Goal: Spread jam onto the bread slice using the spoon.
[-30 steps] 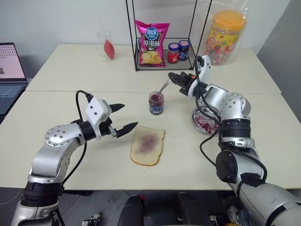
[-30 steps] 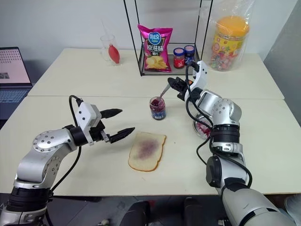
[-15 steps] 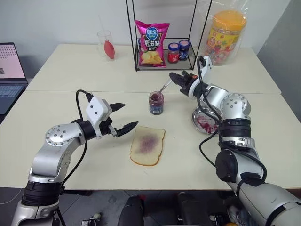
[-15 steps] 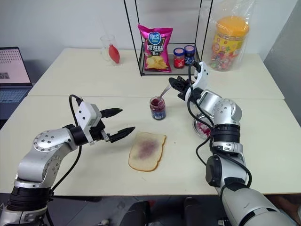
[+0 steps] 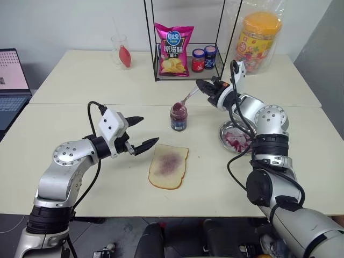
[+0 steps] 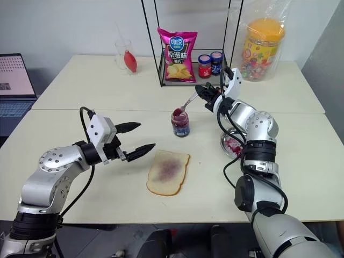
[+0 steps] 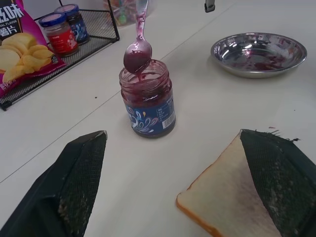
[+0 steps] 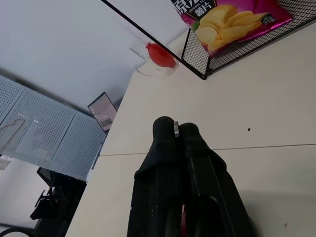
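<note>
The bread slice (image 5: 169, 166) lies flat near the table's front, with a purplish stain in its middle. Behind it stands the open jam jar (image 5: 178, 117) with a blue label. My right gripper (image 5: 203, 86) is shut on the handle of the spoon (image 5: 187, 98). The spoon's bowl (image 7: 138, 55), coated in dark jam, hangs just above the jar's mouth (image 7: 146, 79). My left gripper (image 5: 148, 130) stands open, just left of the bread and holding nothing. Its fingers (image 7: 84, 168) frame the jar and a corner of the bread (image 7: 232, 197).
A round metal dish (image 5: 235, 137) smeared with jam sits right of the jar. Behind it, a wire rack (image 5: 185, 70) holds a chips bag (image 5: 173, 49) and two small capped jars (image 5: 204, 58). A candy tub (image 5: 258, 43), a glass (image 5: 120, 51) and a laptop (image 5: 11, 80) stand further off.
My right gripper has moved slightly up and to the right, rolling a little. This has lifted the spoon's bowl out of the jar to just above its mouth. The left arm stays still.
</note>
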